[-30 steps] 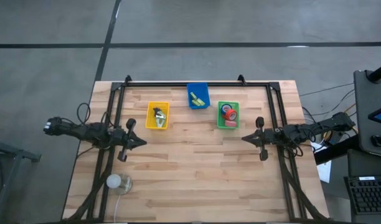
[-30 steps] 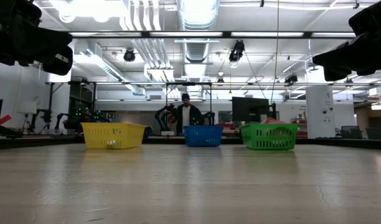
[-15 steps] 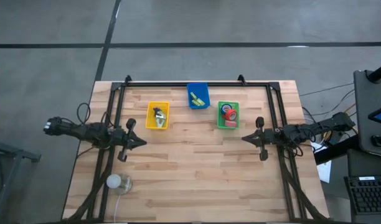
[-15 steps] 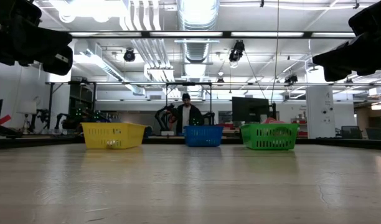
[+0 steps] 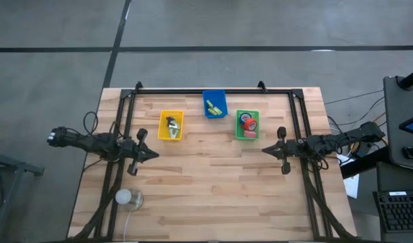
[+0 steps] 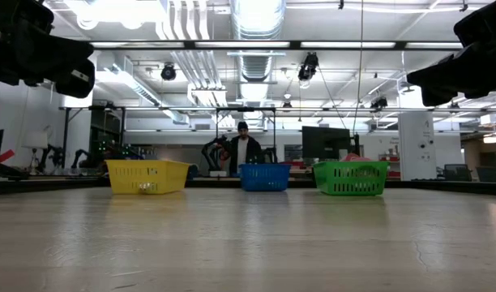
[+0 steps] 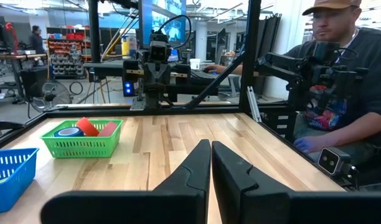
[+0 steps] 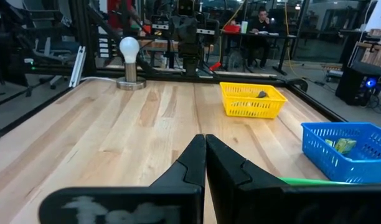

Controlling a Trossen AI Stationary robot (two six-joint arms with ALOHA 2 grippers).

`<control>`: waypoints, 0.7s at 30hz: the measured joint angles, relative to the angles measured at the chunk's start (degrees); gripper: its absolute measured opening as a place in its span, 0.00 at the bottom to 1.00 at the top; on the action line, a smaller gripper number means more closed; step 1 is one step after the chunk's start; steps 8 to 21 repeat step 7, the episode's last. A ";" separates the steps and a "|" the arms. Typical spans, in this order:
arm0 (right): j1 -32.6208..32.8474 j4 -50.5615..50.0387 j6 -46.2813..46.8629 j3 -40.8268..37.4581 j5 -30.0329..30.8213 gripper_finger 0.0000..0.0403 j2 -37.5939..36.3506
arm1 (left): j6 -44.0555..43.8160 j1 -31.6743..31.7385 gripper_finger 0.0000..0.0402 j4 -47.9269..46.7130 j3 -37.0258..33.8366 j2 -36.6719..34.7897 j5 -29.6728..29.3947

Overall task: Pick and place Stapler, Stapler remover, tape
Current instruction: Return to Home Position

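Three small trays stand at the far middle of the table. The green tray (image 5: 247,125) holds the tape: a red roll (image 7: 88,126) and a blue roll (image 7: 69,132). A dark thing (image 5: 171,124) lies in the yellow tray (image 5: 171,125), and a yellow-green thing (image 5: 216,106) in the blue tray (image 5: 215,103). Which of these is the stapler and which the stapler remover I cannot tell. My left gripper (image 5: 156,153) is shut and level at the table's left, pointing right. My right gripper (image 5: 263,150) is shut and level at the right, pointing left. Neither holds anything.
A light bulb on a round base (image 5: 125,198) stands near the table's front left corner. A black frame (image 5: 213,90) runs along the far edge and both sides. A person (image 7: 340,81) sits beyond the front right corner. Bare wood (image 5: 213,182) lies between and in front of the grippers.
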 joint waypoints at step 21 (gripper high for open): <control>0.00 0.00 -0.33 0.00 0.00 0.02 0.00 | 0.00 0.01 0.04 -0.02 0.00 0.00 -0.02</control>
